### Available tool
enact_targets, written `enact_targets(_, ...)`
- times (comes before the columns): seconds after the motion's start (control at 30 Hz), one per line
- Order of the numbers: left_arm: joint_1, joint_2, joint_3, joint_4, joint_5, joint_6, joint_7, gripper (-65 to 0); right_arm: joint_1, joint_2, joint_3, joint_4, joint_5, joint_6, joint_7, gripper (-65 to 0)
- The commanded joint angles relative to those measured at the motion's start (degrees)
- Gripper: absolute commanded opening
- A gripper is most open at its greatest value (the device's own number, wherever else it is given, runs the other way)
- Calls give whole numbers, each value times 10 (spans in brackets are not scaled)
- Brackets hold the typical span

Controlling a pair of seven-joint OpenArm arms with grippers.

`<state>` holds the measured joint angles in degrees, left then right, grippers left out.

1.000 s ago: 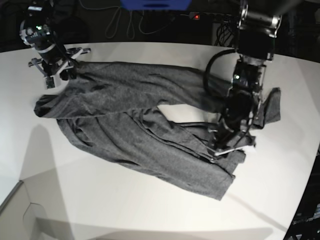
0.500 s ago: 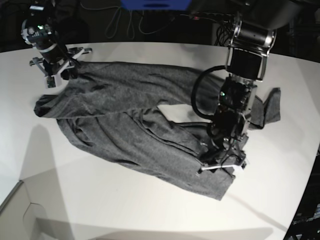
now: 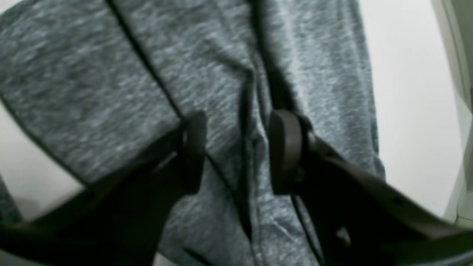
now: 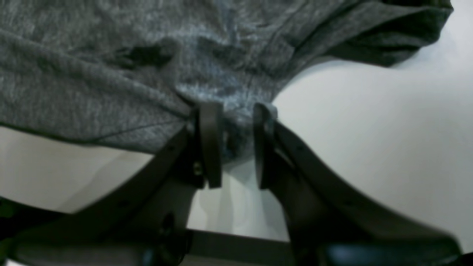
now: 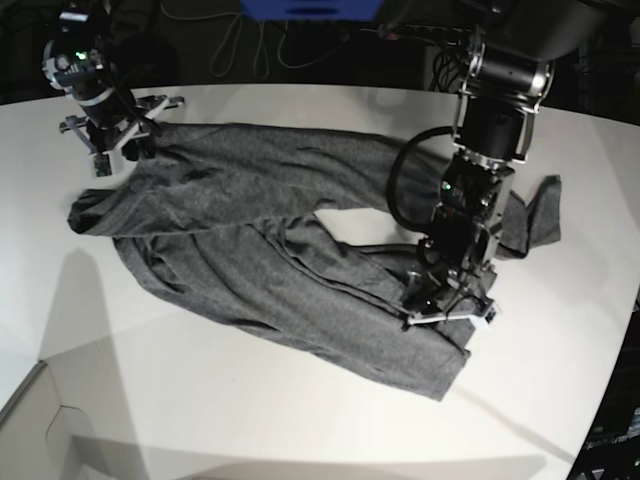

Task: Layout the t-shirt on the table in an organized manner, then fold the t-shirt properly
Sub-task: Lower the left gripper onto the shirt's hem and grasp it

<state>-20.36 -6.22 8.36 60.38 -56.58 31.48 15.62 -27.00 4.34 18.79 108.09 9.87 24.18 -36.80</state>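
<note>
Grey t-shirt (image 5: pixel 250 250) rumpled on white table (image 5: pixel 200 420) | step: layout | right gripper (image 4: pixel 236 144) part-open above far-left edge | left gripper (image 3: pixel 236 151) part-open astride near-right fold | next: close, pull flat.

Setting: robotics lab. Evidence: white table (image 5: pixel 300 420) with two mounted arms; cables (image 5: pixel 250 45) against dark background behind the table.

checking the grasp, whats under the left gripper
Wrinkled t-shirt lies directly under the left gripper, a fold ridge between its jaws. The table beneath is covered there.
</note>
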Motion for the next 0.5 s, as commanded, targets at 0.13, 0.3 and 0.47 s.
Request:
enact_targets(0.13,-20,-2,0,9,4,-3,-5,-385,1,5,2,10,5,-2,11,-499)
enact_targets(0.3,-32,0,1,-26,4,-6,-5,-392,1,5,2,10,5,-2,11,-499)
enact_targets(0.47,-40,8,1,-39,4,-8,-5,-467,1,5,1,10,5,-2,11,-499)
